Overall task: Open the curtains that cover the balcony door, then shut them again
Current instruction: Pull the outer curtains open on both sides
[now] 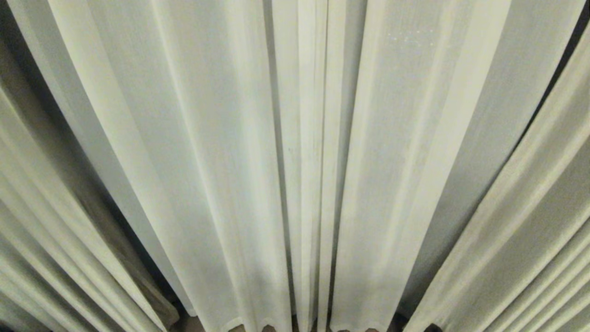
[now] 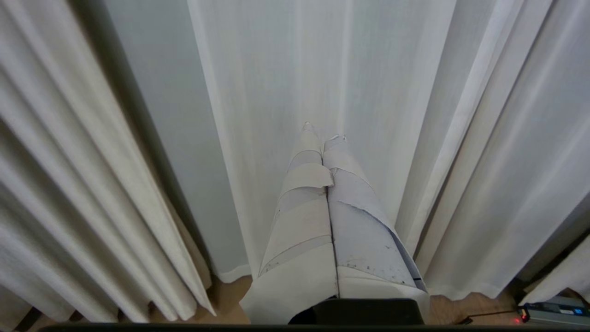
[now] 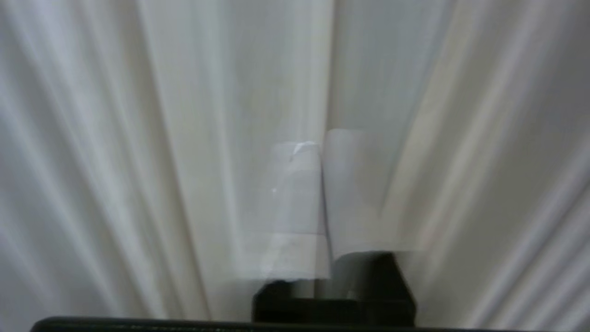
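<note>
**Floor at the foot of the curtains**

In the left wrist view we see a strip of brown floor [image 2: 228,295] below the hems of the curtains [image 2: 276,83]. At about four o'clock on it lies a grey box [image 2: 553,310] with small lights and a dark cable [image 2: 484,316].

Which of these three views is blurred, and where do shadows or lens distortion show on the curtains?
Right wrist view: motion blur smears the curtains and the right end effector. Left wrist view: sharp, with evenly lit fabric and a dark shadow in the fold beside the left end effector. Head view: sharp; pleats fan outward toward the edges, looking like wide-angle distortion, with dark shadow in the side gaps.
</note>
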Controlling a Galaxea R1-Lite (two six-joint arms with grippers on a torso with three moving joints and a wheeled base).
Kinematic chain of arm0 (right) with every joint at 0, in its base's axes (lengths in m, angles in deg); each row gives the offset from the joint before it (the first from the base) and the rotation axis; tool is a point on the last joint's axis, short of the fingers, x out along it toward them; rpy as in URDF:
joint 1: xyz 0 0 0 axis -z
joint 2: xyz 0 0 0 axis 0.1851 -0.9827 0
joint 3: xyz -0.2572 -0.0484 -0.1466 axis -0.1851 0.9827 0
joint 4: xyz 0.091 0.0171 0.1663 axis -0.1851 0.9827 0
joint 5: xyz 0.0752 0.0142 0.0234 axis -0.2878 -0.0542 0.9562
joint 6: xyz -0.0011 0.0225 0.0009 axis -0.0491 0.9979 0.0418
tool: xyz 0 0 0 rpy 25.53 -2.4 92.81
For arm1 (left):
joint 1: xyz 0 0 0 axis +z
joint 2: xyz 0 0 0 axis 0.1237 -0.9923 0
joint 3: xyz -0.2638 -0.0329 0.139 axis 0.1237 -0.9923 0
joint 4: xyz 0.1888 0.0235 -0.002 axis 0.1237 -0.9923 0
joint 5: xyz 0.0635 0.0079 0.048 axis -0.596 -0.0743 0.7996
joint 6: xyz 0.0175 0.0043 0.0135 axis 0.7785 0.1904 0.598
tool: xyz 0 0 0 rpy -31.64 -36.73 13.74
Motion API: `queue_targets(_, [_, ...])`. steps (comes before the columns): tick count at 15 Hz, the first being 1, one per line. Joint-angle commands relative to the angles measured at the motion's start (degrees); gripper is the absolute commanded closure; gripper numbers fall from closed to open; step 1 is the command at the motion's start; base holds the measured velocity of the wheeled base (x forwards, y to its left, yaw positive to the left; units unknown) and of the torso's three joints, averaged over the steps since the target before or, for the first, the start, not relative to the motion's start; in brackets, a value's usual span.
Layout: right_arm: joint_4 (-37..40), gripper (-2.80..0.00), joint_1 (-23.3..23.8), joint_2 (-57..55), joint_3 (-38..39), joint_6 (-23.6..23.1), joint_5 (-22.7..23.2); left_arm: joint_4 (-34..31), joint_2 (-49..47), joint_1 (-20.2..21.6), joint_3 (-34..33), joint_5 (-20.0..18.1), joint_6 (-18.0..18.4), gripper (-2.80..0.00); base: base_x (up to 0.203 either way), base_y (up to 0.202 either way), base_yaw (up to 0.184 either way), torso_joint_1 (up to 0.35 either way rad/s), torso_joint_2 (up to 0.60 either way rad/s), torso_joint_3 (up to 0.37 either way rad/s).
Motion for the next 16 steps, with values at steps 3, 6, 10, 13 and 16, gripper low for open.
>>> queue_targets(3, [14.7, 0.00, -3.4, 12.1, 1.1, -0.3, 0.0, 0.0, 0.0, 0.0, 0.0, 0.0, 0.0, 0.00, 0.000, 0.000, 0.000, 0.000, 0.00, 0.000])
queue_targets(6, [30.6, 0.00, -6.9, 22.2, 1.1, -3.5, -2.2, 0.0, 0.0, 0.0, 0.0, 0.0, 0.0, 0.00, 0.000, 0.000, 0.000, 0.000, 0.00, 0.000])
queue_targets(10, [37.1, 0.00, -14.2, 23.5, 1.1, -5.9, -8.8, 0.0, 0.0, 0.0, 0.0, 0.1, 0.0, 0.00, 0.000, 0.000, 0.000, 0.000, 0.00, 0.000])
queue_targets(13, [43.4, 0.00, -15.5, 28.8, 1.1, -5.5, -15.5, 0.0, 0.0, 0.0, 0.0, 0.1, 0.0, 0.00, 0.000, 0.000, 0.000, 0.000, 0.00, 0.000])
queue_targets(16, [44.6, 0.00, -14.8, 38.4, 1.1, -5.3, -15.6, 0.0, 0.0, 0.0, 0.0, 0.1, -0.1, 0.00, 0.000, 0.000, 0.000, 0.000, 0.00, 0.000])
